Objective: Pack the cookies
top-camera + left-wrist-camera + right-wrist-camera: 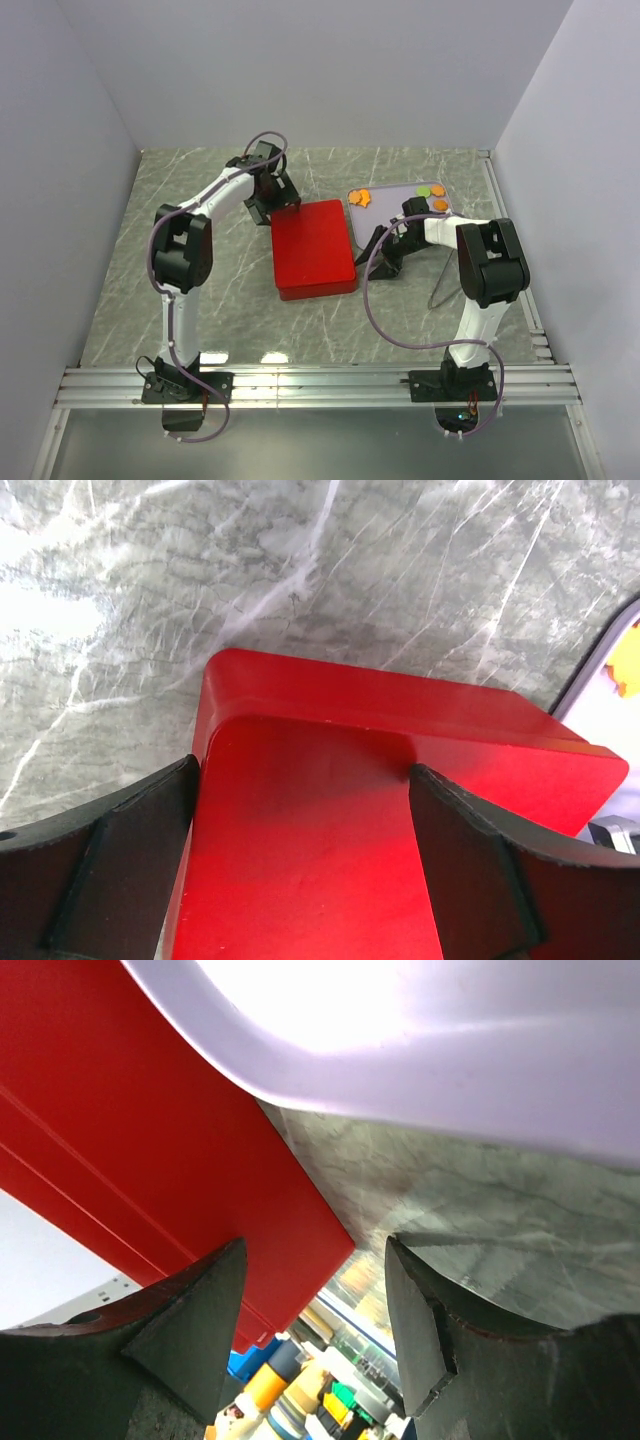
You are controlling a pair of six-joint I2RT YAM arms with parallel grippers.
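Nearest, the right gripper (315, 1250) is seen partly open with nothing between its jaws. It is lowered into the gap between the lid (315, 250) and the tray (395, 207), just beside the tray's near corner. The lid is a glossy red slab, hard and smooth, with rounded corners and fine ridges along its side.

Beyond it, the left gripper (300, 780) is spread wide astride the lid's far corner. Whether its pads touch the red sides cannot be told. The table (300, 570) is finished in a grey marble pattern, flat and faintly shiny.

Farthest, the cookies (440, 205) are laid on the tray, a pale lavender sheet with rounded corners and a smooth, bright face. Irregular orange shapes are grouped at the end toward the lid; a green disc and two orange discs are at the other end. None is held.

The cookies are judged to be light, thin and stiff, and likely to slide on the slick tray. Since they lie flat, little edge is offered. A pinch across the rim, with the fingertips narrowed and pressed close to the tray, is judged best. The irregular pieces are best taken across their narrowest part.
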